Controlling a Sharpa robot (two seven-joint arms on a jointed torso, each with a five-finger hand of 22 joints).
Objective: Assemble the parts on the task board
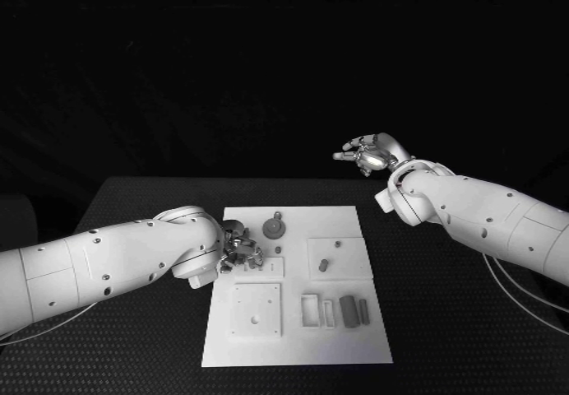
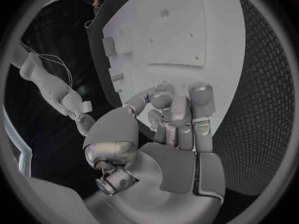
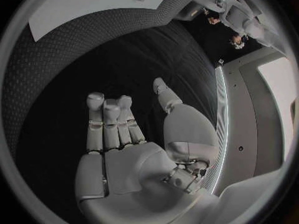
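The white task board (image 1: 297,346) lies in the middle of the table. On it stand a round grey part with a peg (image 1: 275,226), a short peg (image 1: 322,265) in a raised square, and dark blocks (image 1: 351,310) beside two open frames (image 1: 312,309). My left hand (image 1: 241,251) hovers at the board's left edge with its fingers curled in toward the thumb. In the left wrist view the left hand (image 2: 174,119) sits low over the board (image 2: 187,35), and whether a part lies inside the curl is hidden. My right hand (image 1: 373,154) is raised behind the table, fingers (image 3: 111,119) partly bent and side by side, holding nothing.
A raised square plate with small holes (image 1: 257,310) takes up the board's near left. The black textured table (image 1: 474,329) extends on both sides of the board. The board's edge (image 3: 81,5) shows far off in the right wrist view.
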